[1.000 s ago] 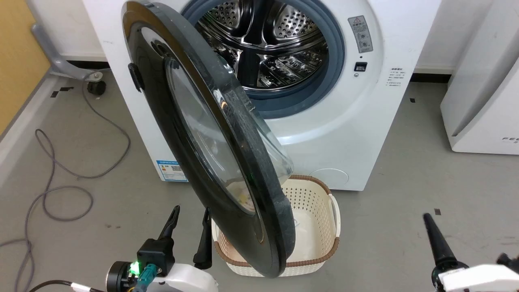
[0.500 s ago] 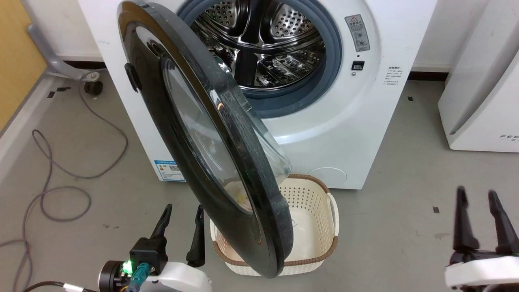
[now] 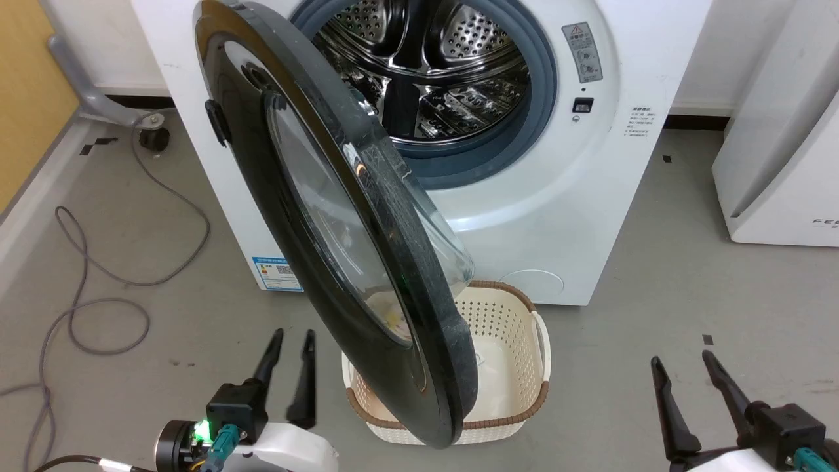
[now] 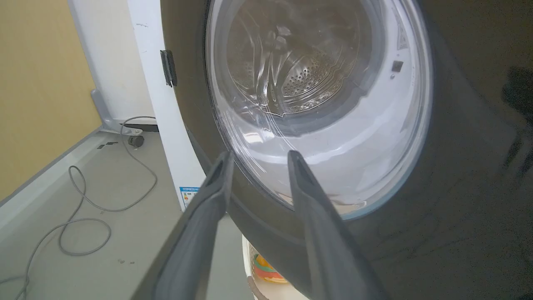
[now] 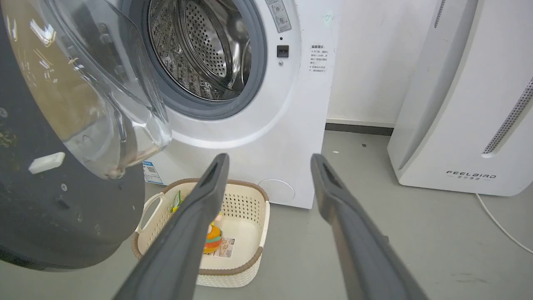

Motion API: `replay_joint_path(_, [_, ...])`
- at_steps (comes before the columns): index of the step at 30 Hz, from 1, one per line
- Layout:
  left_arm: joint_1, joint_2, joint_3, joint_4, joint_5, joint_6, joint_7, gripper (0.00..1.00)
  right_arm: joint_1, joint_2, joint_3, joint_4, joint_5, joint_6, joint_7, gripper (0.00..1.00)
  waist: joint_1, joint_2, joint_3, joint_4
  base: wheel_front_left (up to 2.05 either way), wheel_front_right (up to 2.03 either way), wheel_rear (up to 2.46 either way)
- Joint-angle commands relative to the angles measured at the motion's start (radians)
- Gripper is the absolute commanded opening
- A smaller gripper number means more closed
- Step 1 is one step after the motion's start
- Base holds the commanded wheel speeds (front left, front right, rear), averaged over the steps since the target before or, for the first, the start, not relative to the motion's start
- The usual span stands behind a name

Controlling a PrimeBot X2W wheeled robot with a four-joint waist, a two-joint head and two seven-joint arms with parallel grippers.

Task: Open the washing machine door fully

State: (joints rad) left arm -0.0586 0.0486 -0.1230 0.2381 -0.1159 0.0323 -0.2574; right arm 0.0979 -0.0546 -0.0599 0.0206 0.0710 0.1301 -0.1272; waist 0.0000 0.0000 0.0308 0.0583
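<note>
The washing machine door [image 3: 341, 223] stands partway open, swung out on its left hinge from the white washing machine [image 3: 557, 216]. Its lower rim hangs over a cream laundry basket [image 3: 499, 320] on the grey floor [image 3: 655, 262]. A grey cable [image 3: 207, 226] loops across the floor near the yellow wall [image 3: 26, 98]. The left claw [image 3: 293, 334], fingers slightly parted and empty, sits just beside the door's outer face. The right claw [image 3: 681, 358], spread wider, holds nothing.

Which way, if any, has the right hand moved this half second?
Yes. The dark two-fingered right hand shifted left and down the head view, from right of the small dark floor mark to just beneath it.
</note>
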Motion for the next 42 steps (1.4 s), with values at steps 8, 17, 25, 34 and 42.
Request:
replay_joint_path(8, [0.001,0.002,0.007,-0.013,0.006,-0.002,-0.004,0.00,-0.006,0.004,0.009,0.062,0.027,0.001,-0.033,1.00,0.0000,0.0000,0.005,-0.002,0.00,0.00,0.00])
replay_joint_path(17, [-0.032,0.002,0.027,-0.173,0.017,0.006,-0.004,0.00,-0.018,0.004,0.015,0.099,0.044,0.001,-0.049,1.00,0.0000,0.0000,0.005,-0.002,0.00,0.00,0.00])
replay_joint_path(25, [-0.105,0.002,0.052,-0.392,0.048,0.017,-0.004,0.00,-0.025,0.004,0.011,0.117,0.063,0.001,-0.059,1.00,0.0000,0.0000,0.011,0.003,0.00,0.00,0.00])
replay_joint_path(34, [-0.205,0.002,-0.024,-0.672,0.058,0.020,-0.004,0.00,-0.032,0.004,0.016,0.135,0.074,0.001,-0.066,1.00,0.0000,0.0000,0.015,-0.001,0.00,0.00,0.00])
replay_joint_path(42, [-0.237,0.002,-0.204,-0.722,0.024,0.001,-0.004,0.00,-0.039,0.004,0.020,0.152,0.087,0.001,-0.069,1.00,0.0000,0.0000,0.018,-0.014,0.00,0.00,0.00])
